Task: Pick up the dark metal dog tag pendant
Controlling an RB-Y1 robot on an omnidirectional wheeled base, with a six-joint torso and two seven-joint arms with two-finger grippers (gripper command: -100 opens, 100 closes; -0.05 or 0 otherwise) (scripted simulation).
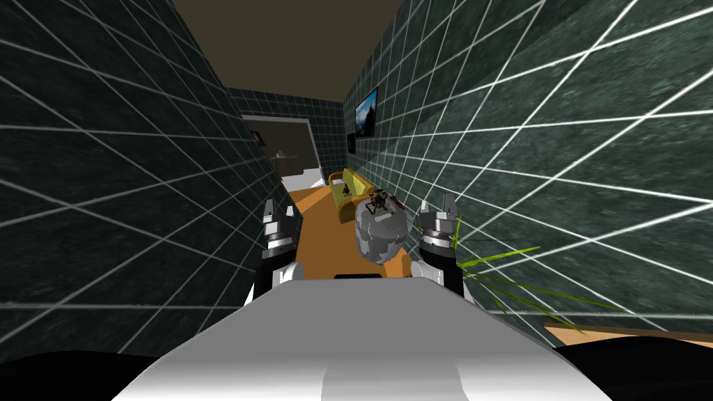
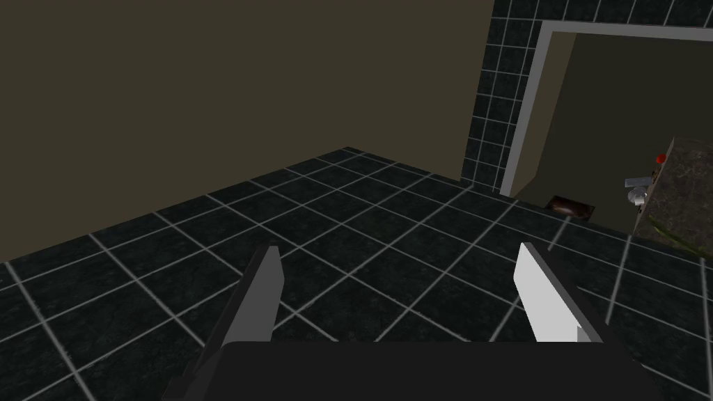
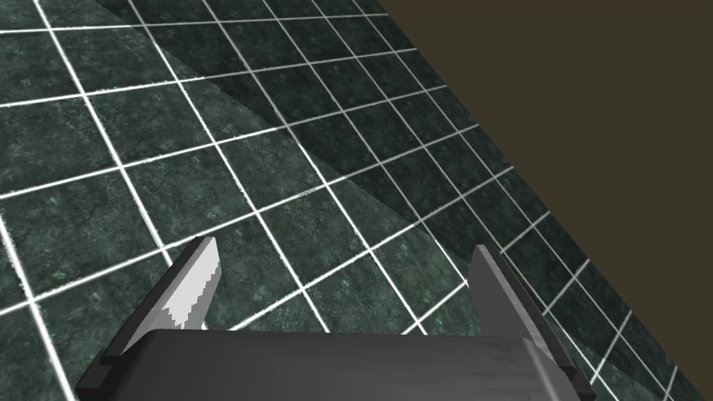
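Facing down a tiled corridor, left gripper point(image 1: 278, 211) & right gripper point(image 1: 436, 207) both spread, empty. Pendant prob. among dark bits point(image 1: 379, 202) atop grey stand point(image 1: 381, 235) ahead. Light, thin, slippery; pinch its edges.

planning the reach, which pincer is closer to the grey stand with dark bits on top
The right pincer: it sits right beside the grey stand; the left pincer is off by the opposite wall.
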